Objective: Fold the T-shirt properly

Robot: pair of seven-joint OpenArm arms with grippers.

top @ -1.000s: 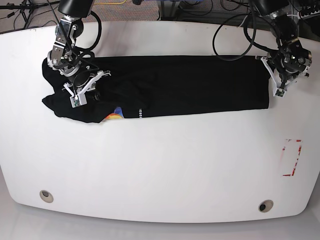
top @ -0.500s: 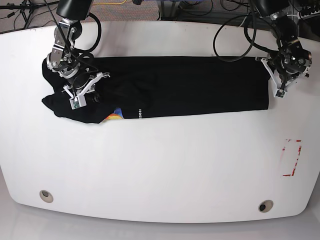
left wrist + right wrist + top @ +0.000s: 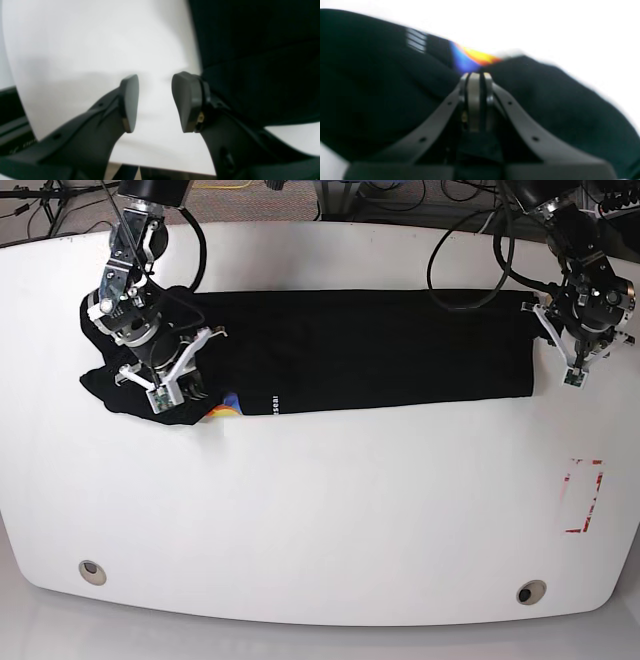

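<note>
The black T-shirt (image 3: 380, 350) lies as a long folded strip across the far half of the white table (image 3: 320, 510). At its left end my right gripper (image 3: 160, 392) is shut, empty, above the fabric. In the right wrist view the closed right gripper (image 3: 475, 78) sits just short of the multicoloured print patch (image 3: 472, 57) and white lettering (image 3: 416, 42). My left gripper (image 3: 578, 375) hangs open just off the shirt's right edge. Seen from the left wrist, the left gripper (image 3: 155, 102) has only bare table between its fingers, with the T-shirt (image 3: 262, 62) beside the right finger.
A red-outlined rectangle (image 3: 585, 495) is marked on the table at the right. Two round holes (image 3: 92, 571) (image 3: 531, 591) sit near the front edge. Cables and stands crowd the floor behind the table's far edge.
My right gripper has risen a little. My left gripper has slid right, off the shirt's edge.
</note>
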